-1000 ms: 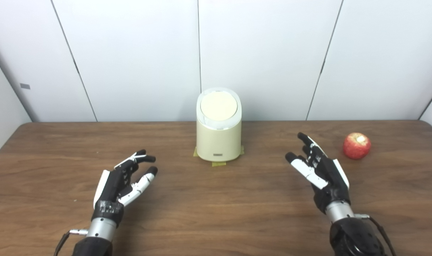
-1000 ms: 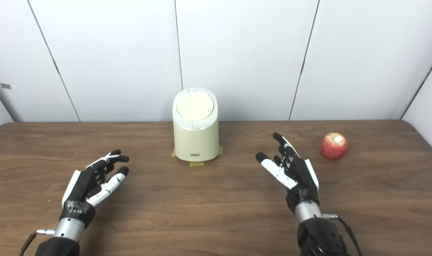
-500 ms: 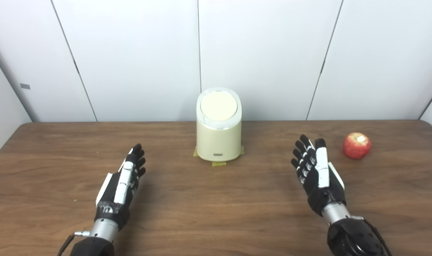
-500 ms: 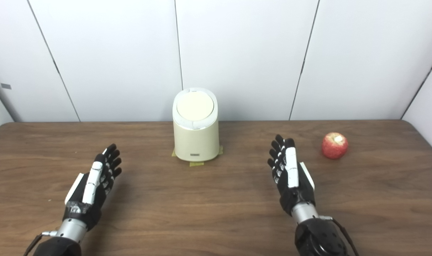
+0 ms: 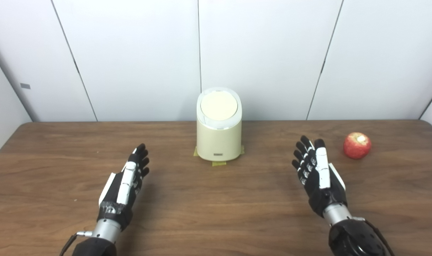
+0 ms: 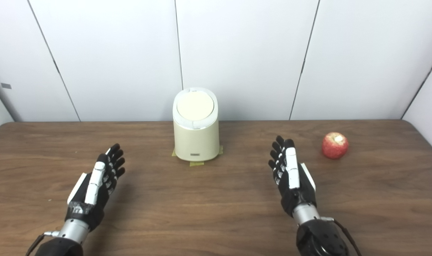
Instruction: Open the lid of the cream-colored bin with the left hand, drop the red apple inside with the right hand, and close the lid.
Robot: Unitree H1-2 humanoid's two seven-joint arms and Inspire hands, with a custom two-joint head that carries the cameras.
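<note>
The cream-colored bin (image 5: 219,137) stands upright at the back middle of the wooden table, its round lid (image 5: 219,105) down. A red apple (image 5: 357,145) rests on the table to the bin's right. My left hand (image 5: 126,181) hovers low over the table in front and left of the bin, open, fingers straight and together, holding nothing. On the other side my right hand (image 5: 317,174) is open too, fingers extended, a short way in front and left of the apple and apart from it.
Yellow tape tabs (image 5: 218,164) mark the bin's foot. White wall panels (image 5: 265,53) rise right behind the table's far edge (image 5: 95,122). Bare wood (image 5: 219,202) lies between my two hands.
Both hands went from spread, slightly curled fingers to straight fingers held together, turned edge-on. Since half a second ago the left hand has crept slightly to the right; bin and apple are still.
</note>
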